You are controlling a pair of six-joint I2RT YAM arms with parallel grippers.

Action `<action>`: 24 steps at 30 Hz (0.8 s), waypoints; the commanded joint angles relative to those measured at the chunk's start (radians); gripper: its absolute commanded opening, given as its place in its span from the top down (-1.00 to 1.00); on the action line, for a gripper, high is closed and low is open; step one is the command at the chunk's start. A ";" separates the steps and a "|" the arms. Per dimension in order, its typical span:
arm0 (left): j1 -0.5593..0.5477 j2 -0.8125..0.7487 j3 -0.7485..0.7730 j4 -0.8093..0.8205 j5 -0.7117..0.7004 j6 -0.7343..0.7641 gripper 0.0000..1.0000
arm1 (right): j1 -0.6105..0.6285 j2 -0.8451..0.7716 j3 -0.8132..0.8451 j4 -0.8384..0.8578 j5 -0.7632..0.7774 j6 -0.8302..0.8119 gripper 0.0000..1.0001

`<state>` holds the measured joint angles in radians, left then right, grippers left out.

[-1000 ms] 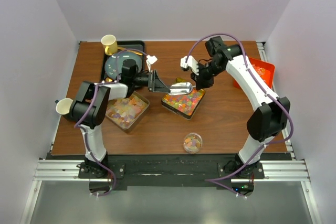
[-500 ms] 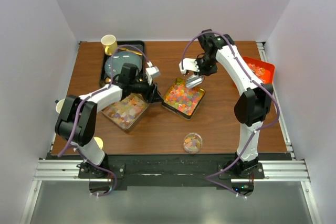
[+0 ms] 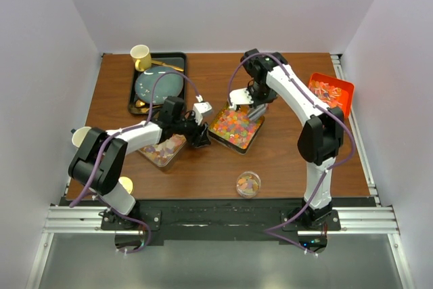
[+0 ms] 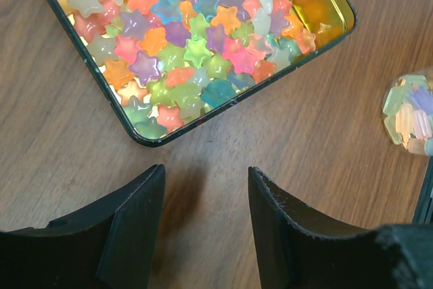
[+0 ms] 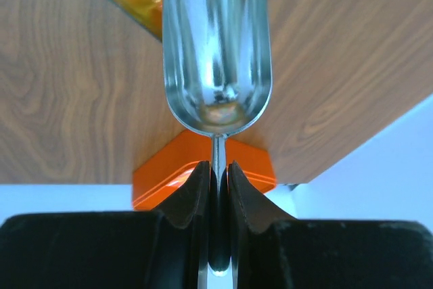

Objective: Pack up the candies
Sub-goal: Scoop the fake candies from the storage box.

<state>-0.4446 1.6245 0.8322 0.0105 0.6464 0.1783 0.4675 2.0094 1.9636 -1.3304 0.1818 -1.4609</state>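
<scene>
Beside tin [image 4: 73, 33] of candies [image 4: 196, 52], left end effector [image 4: 206, 187] open, right end effector [image 5: 218, 174] clamping scoop [image 5: 216, 45], jar [image 4: 409, 116] nearby

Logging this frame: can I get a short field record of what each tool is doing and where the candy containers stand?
left tool: open, empty, low over the table at a corner of the tin, not touching it
right tool: shut on the handle of the metal scoop
scoop bowl: no candies visible inside, its tip over the tin
tin: open, filled with multicolour star candies
small jar: near the front edge, candies inside, apart from both tools
orange bin: far right
</scene>
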 commanded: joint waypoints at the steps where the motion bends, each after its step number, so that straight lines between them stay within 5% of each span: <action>1: 0.004 -0.015 -0.024 0.106 -0.021 -0.051 -0.14 | 0.036 -0.035 -0.058 -0.098 0.103 0.048 1.00; 18: -0.003 0.055 -0.093 0.238 0.053 -0.068 -0.08 | 0.069 0.060 -0.068 -0.076 -0.065 0.448 1.00; 24: -0.006 0.069 -0.108 0.276 0.096 -0.077 -0.07 | 0.069 0.022 -0.127 -0.049 -0.131 0.410 1.00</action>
<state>-0.4458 1.6604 0.7525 0.2516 0.6991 0.1226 0.5251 2.0319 1.8820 -1.3514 0.1955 -1.0546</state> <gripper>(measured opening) 0.537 0.136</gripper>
